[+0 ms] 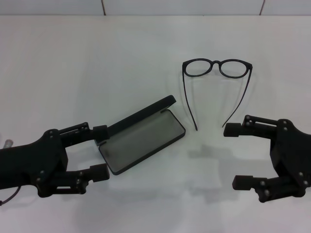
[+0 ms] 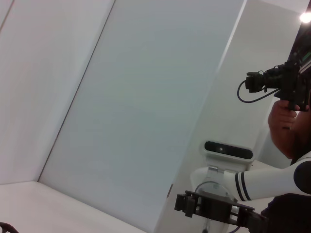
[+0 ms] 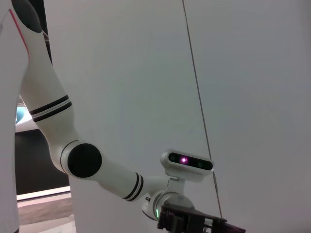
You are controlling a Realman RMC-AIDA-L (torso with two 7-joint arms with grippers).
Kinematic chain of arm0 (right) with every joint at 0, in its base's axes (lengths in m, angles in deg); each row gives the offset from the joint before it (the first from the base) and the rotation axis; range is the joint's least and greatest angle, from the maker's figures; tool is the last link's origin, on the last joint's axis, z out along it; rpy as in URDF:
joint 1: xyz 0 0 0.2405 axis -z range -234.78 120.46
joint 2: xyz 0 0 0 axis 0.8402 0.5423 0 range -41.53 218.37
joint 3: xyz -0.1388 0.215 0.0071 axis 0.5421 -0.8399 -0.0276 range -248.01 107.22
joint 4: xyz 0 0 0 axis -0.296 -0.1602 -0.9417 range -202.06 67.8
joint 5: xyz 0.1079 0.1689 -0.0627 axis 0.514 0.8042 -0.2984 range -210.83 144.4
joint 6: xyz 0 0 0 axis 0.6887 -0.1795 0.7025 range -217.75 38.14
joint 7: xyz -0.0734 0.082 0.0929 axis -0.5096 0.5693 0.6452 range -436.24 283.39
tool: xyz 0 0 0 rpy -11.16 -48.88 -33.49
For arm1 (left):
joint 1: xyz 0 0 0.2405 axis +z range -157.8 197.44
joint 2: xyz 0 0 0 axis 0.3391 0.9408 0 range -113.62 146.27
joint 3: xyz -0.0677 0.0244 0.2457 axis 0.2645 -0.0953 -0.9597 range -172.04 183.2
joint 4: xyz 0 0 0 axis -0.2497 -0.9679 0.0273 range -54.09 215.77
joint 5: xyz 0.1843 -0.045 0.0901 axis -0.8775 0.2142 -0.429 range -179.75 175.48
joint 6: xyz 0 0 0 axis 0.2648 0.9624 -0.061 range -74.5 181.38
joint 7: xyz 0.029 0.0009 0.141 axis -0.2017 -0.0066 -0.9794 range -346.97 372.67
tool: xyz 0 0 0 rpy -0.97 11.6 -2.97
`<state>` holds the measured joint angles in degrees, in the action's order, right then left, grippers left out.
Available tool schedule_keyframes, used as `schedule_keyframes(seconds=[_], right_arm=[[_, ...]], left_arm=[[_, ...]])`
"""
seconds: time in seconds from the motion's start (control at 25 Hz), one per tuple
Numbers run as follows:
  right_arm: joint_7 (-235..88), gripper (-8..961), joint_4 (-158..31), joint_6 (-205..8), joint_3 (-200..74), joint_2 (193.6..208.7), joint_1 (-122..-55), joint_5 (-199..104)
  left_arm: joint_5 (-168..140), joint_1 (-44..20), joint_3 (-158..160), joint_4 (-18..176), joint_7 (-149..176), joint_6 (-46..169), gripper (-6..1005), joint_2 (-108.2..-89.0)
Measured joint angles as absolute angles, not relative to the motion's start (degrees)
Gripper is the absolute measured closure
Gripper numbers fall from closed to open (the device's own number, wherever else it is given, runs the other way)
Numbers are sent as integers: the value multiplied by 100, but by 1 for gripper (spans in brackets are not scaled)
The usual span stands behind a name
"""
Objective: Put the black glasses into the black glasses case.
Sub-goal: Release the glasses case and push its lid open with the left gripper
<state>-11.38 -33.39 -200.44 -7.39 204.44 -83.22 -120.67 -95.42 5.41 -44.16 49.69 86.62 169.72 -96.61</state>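
The black glasses lie on the white table at the back right, lenses away from me, both temple arms unfolded and pointing toward me. The black glasses case lies open in the middle, grey lining up, its lid raised along the far side. My left gripper is open and held well above the table. My right gripper is open and empty, also held well above the table.
The left wrist view shows a wall, my right arm's gripper farther off, and a person holding a camera. The right wrist view shows my left arm against a wall.
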Motion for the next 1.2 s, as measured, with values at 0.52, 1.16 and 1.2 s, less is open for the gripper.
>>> schedule_keyframes(seconds=[0.52, 1.16, 1.2], right_arm=[[-1148, 71, -3453, -20026, -782, 20440, -8324, -12066], [-1166, 71, -3453, -19177, -800, 20402, -8061, -12070], [-1166, 71, -3454, -19131, -801, 20399, -8046, -12071]], left_arm=[[-9475, 532, -4408, 4973, 8659, 16966, 107, -9648], [-9980, -51, -3431, 3149, 11069, 16099, 107, -9868], [-10178, -81, -3431, 2787, 11344, 16057, 107, -9949]])
